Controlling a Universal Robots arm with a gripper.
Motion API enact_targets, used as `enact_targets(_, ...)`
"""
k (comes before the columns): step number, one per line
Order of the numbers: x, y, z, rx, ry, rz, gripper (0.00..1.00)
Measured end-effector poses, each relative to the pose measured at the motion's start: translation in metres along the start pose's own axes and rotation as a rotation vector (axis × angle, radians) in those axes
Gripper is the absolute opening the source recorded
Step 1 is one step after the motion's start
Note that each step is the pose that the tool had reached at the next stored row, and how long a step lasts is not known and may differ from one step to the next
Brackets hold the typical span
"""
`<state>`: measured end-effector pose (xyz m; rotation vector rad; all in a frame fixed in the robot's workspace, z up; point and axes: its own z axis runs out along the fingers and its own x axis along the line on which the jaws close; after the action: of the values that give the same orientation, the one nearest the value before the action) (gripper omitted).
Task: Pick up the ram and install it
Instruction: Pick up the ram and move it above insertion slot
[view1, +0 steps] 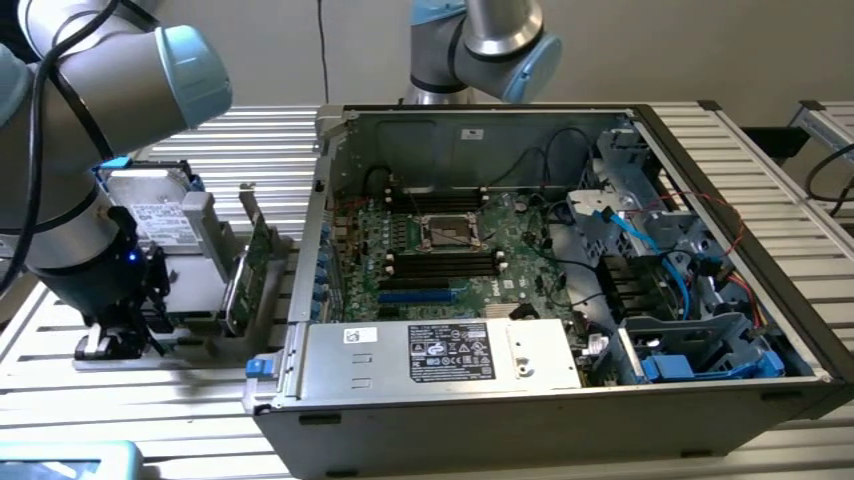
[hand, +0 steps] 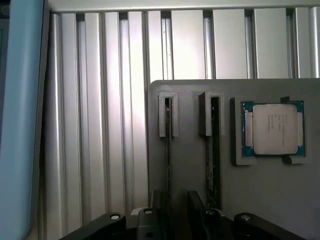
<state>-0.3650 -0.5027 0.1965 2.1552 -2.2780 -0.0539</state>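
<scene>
ram (hand: 168, 145): stood on edge in a narrow slot of the gray holder (hand: 260, 200), not yet lifted | gripper (hand: 177, 196): fingers spread, hung over the stick's middle | advice: jaws to be centred, closed squarely on the flat faces | holder: second stick (hand: 214, 150) kept in the neighbouring slot, processor (hand: 272, 129) in the square pocket

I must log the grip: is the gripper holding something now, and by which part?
Nothing seems held. The gripper hangs with jaws apart over the long thin ram stick, which stands edge-on in the grey slotted holder.
</scene>
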Motion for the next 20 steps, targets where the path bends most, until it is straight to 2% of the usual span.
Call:
enact_targets(1, 0.000, 0.0001, 0.0000, -0.0001, 0.0000, 0.000, 0.35)
enact_targets(3, 0.000, 0.0000, 0.0000, 0.0000, 0.0000, 0.000, 0.22)
enact_targets(4, 0.000, 0.0002, -0.0009, -0.0001, 0.0004, 0.000, 0.22)
enact_targets(6, 0.000, 0.0007, -0.0089, 0.0001, 0.0025, 0.000, 0.14)
enact_targets(17, -0.001, 0.0040, -0.0589, 0.0002, 0.0058, 0.000, 0.14)
enact_targets(20, -0.001, 0.0051, -0.0702, 0.0020, 0.0093, -0.013, 0.14)
